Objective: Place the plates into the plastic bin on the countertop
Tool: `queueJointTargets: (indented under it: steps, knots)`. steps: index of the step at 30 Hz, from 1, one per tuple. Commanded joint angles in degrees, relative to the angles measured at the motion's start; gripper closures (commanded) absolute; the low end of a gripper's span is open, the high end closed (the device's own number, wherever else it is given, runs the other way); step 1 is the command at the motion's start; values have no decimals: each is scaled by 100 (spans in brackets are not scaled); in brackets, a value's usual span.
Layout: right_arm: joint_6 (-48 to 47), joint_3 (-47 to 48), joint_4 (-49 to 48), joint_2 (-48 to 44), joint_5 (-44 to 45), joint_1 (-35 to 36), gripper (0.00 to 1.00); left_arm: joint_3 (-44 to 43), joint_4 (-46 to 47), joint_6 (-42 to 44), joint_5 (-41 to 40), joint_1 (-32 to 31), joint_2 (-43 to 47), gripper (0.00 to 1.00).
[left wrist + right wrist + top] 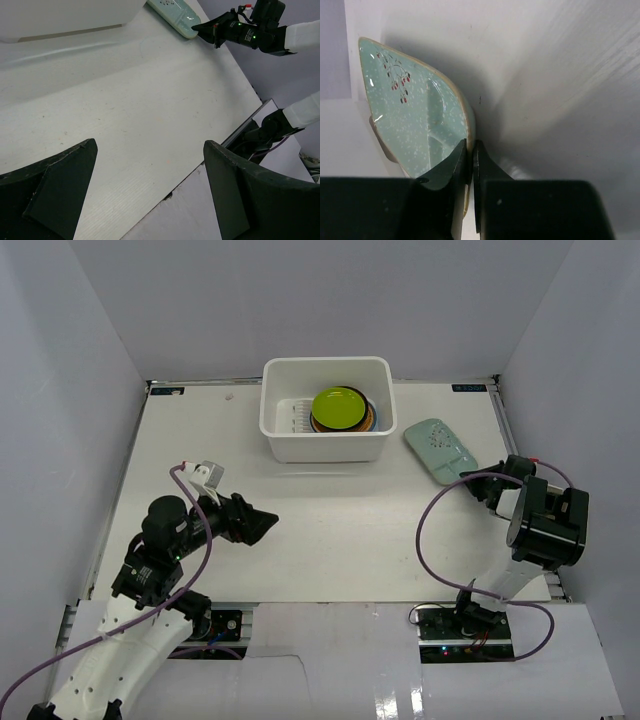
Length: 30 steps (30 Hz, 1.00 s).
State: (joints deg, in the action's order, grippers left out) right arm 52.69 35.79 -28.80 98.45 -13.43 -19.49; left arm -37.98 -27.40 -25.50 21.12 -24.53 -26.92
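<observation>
The right pincer (pixel 471 146) pinches the rim of the pale green oblong plate (pixel 417 117), just right of the plastic bin (pixel 325 447). The left pincer (pixel 149 146) gapes wide over the worktop (pixel 330 530).

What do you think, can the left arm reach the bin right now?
Probably yes: the left gripper is open and empty, and only bare countertop lies between it and the bin.

Speckled pale-green oblong plate (pixel 415 125) with red-berry sprig; white bin (pixel 320 448)
</observation>
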Motion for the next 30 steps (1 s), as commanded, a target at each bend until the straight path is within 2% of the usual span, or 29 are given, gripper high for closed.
queueJointTargets:
  steps: [1,5,7,11,12,13,14,15,18,22,25,30]
  knots:
    - [172,69,-293,-657,-11,-3,92,1,59,36,-91,89,2,2]
    - [295,-46,-495,-2038,226,-3,92,-8,50,10,-152,168,29,2]
    - [304,190,-382,-2757,271,32,92,-8,42,1,-214,168,11,2]
    - [-143,1147,92,-3394,236,383,92,-17,15,-17,-319,177,2,2]
    - [-371,1445,294,-3333,157,741,92,-17,6,-25,-354,186,-6,2]
    - [-826,2144,591,-3246,148,945,92,-26,6,-34,-355,195,2,2]
    - [-1030,2491,1134,-3123,130,1164,92,-17,15,-34,-329,186,2,2]
    - [-1180,2807,1331,-2835,17,1558,92,-17,15,-17,-311,195,11,2]
    - [-1454,3950,1980,-2071,-412,2148,92,-17,15,-17,-276,186,37,2]
    - [-1647,5626,2878,-1006,-801,2686,92,-8,15,-26,-337,186,64,2]
    - [-1902,6446,3783,-171,-801,3082,92,-8,6,-34,-381,186,73,2]
    - [-2069,7757,4469,1043,-679,3469,92,-17,-29,-43,-460,186,99,2]
